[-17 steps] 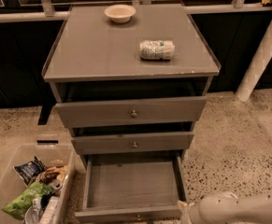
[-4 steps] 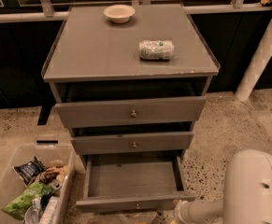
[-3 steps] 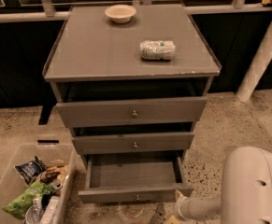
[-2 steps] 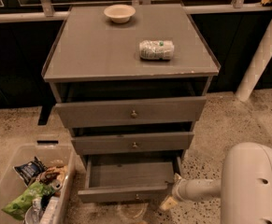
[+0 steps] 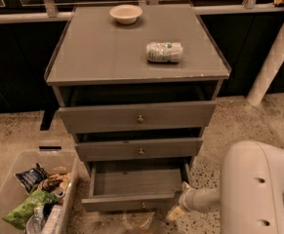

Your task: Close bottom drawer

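The bottom drawer (image 5: 136, 184) of the grey cabinet is partly open, showing its plain grey inside; its narrow front panel with a small knob (image 5: 142, 205) faces me. My gripper (image 5: 178, 209) is low at the drawer front's right end, close to or touching the panel. My white arm (image 5: 258, 189) comes in from the lower right.
The cabinet top (image 5: 92, 52) holds a small bowl (image 5: 126, 13) and a lying can (image 5: 164, 52). The top drawer (image 5: 137, 117) and middle drawer (image 5: 140, 149) stand slightly out. A clear bin (image 5: 24, 194) of snacks sits on the floor at left. A white post (image 5: 273, 57) stands at right.
The bottom drawer has slid inward; less of its inside shows than before. My gripper has moved with the front panel toward the cabinet, and my arm has swung into the lower right.
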`<action>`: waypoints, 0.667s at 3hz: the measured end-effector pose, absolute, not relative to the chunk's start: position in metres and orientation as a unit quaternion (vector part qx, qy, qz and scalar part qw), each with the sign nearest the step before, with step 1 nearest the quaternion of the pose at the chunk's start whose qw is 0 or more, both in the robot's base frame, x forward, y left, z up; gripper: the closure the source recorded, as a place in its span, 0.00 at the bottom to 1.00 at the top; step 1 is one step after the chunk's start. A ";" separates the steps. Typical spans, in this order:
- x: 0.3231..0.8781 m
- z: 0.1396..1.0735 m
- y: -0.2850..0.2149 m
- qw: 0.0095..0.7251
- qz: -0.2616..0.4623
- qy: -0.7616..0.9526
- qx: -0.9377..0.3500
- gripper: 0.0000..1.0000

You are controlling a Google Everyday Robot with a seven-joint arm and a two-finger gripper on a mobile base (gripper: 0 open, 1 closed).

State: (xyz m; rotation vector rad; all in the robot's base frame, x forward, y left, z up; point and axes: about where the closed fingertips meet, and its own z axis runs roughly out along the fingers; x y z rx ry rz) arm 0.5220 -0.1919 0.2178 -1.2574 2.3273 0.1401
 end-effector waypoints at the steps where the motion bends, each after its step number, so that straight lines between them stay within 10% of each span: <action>1: 0.475 0.200 -0.182 0.221 0.064 0.872 -0.432 0.00; 2: 0.474 0.200 -0.181 0.221 0.064 0.872 -0.432 0.00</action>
